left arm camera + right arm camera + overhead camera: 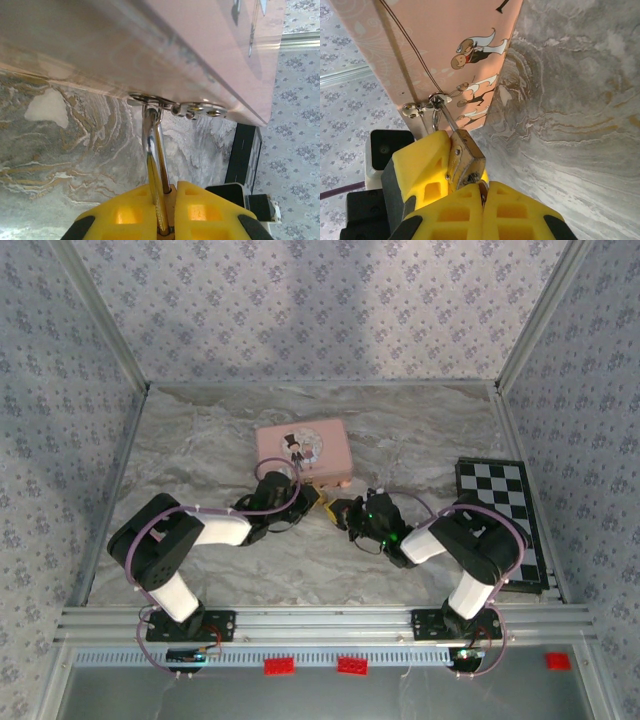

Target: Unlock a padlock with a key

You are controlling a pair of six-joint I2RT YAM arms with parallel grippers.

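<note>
The pink tin (300,450) lies mid-table, and the small brass padlock (465,160) hangs by its silvery shackle (155,140) from the tin's hasp (175,106). My left gripper (170,192) is shut on the padlock's body, its yellow fingers (125,215) pressing both sides. From the right, my right gripper (483,192) is shut on the key (481,187), whose tip sits at the keyhole in the padlock's bottom face. In the top view the left gripper (315,500) and the right gripper (346,512) meet at the padlock (330,507) just in front of the tin.
A black-and-white checkered board (500,520) lies at the right of the marble-patterned table (200,440). Patterned walls with metal rails enclose the table on three sides. The tin's side (445,40) stands close behind both grippers.
</note>
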